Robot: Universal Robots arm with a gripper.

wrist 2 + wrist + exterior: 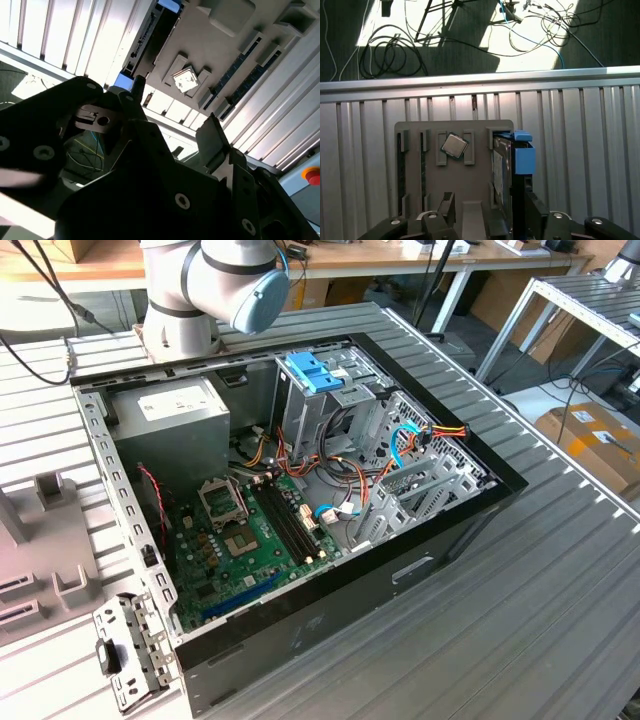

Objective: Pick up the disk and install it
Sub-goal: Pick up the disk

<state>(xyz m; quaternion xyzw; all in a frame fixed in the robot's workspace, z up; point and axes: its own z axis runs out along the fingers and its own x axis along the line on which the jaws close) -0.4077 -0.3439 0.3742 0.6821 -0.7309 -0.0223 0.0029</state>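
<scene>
The disk [505,170], a flat dark metal hard drive framed by a light blue plastic carrier bracket, stands on edge in an outer slot of a grey slotted plastic fixture [480,127]. In the second wrist view the disk [150,45] runs along that fixture's [210,45] edge. A small square silver processor chip [454,145] lies tilted in a recess beside the disk, apart from it.

The black gripper [490,200] hangs over the fixture's near end with its jaws spread wide and nothing held. In the second wrist view the gripper [175,112] shows open space between its fingers [212,135]. One finger is close by the disk's near end; whether they touch I cannot tell.

The fixture rests on a ribbed aluminium table [370,165].

In the centre of the exterior view an open black computer case [330,600] lies on the table [560,570], showing a green motherboard [250,550]. A blue plastic latch [313,372] sits on its metal drive cage in the upper middle of the frame. The grey robot arm [200,280] rises at the upper left.
</scene>
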